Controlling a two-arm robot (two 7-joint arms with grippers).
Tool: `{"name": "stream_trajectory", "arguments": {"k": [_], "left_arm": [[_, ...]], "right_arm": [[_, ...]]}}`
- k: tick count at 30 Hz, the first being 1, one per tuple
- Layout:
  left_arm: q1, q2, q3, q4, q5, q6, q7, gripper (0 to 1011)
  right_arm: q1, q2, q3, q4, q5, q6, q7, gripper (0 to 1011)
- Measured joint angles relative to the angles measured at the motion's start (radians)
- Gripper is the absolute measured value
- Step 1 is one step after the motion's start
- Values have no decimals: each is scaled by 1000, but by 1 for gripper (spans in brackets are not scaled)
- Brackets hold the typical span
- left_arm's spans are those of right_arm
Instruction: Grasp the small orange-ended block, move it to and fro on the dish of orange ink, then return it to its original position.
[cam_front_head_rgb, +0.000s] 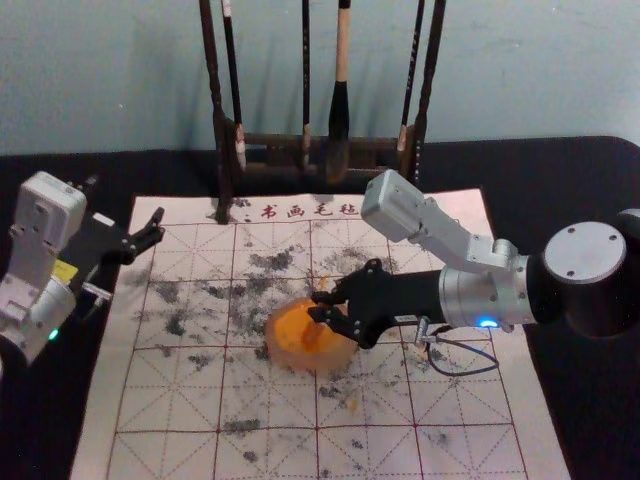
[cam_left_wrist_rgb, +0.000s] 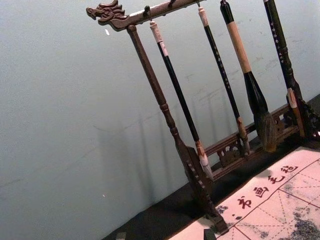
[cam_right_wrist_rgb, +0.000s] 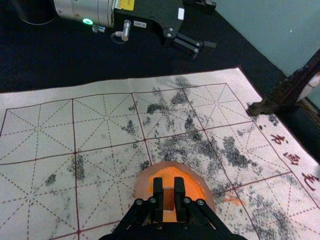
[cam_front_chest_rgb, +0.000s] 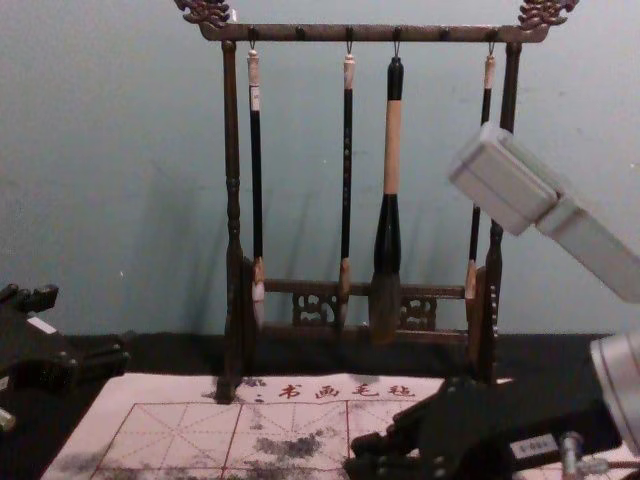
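My right gripper (cam_front_head_rgb: 322, 308) is over the dish of orange ink (cam_front_head_rgb: 286, 345) on the mat. In the right wrist view, the right gripper (cam_right_wrist_rgb: 169, 196) is shut on the small block (cam_right_wrist_rgb: 168, 199), a brownish-orange piece held between its two fingers above the orange ink in the dish (cam_right_wrist_rgb: 206, 196). Whether the block's lower end touches the ink I cannot tell. The right gripper (cam_front_chest_rgb: 362, 458) also reaches in from the right in the chest view. Parked at the left of the mat, my left gripper (cam_front_head_rgb: 155, 226) stands open with nothing between its fingers.
A white calligraphy mat (cam_front_head_rgb: 180, 400) with grid lines and black ink smudges lies on the dark table (cam_front_head_rgb: 575, 190). Behind it stands a dark wooden rack (cam_front_chest_rgb: 232, 200) with several hanging brushes, including a large one (cam_front_chest_rgb: 388, 230). The wall is behind the rack.
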Motion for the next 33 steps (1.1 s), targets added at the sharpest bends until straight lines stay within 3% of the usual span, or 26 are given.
{"name": "stream_trajectory", "arguments": {"k": [19,33], "left_arm": [[0,0,0,0,0,0,0,1001],[0,0,0,0,0,0,0,1001]], "right_arm": [[42,-66,-26,61,-9,15,-15,132],[51,-76,-16,87,-16,17,-29,132]]}}
